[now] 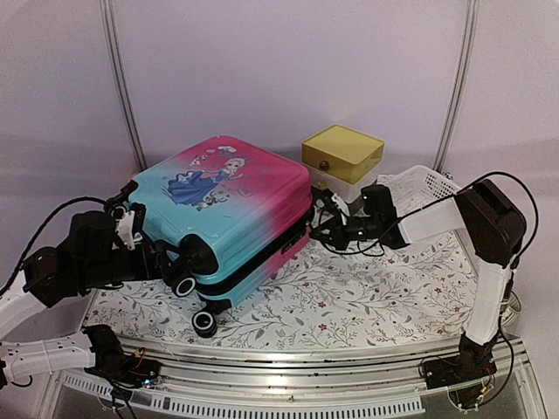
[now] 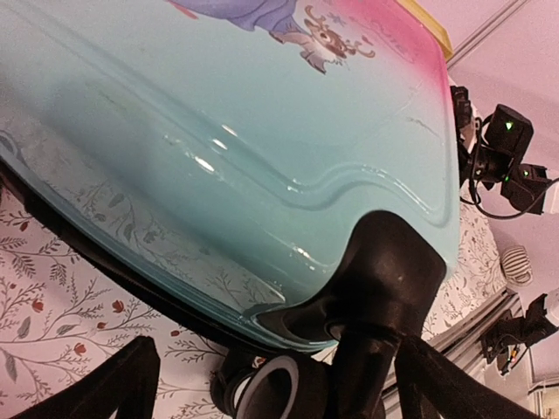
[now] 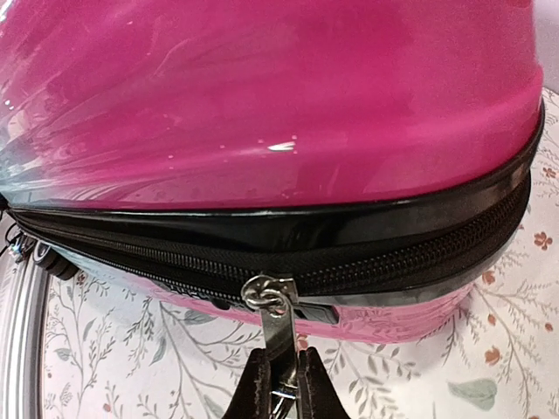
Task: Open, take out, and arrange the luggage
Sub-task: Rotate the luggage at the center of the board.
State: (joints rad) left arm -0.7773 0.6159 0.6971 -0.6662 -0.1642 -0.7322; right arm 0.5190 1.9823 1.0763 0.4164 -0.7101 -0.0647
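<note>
Right hand (image 3: 279, 375) at luggage (image 1: 236, 205), wheels (image 1: 204, 321) near-left.

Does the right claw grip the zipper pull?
Yes, the right claw is shut on the metal zipper pull of the luggage.

Turquoise-to-pink luggage (image 1: 236, 205) (black zipper band (image 3: 349, 253)), yellow-topped box (image 1: 342, 150), white floral-print tablecloth (image 1: 367, 297)

White links (image 1: 437, 220), black joints (image 1: 493, 218), black cables (image 1: 61, 206)
</note>
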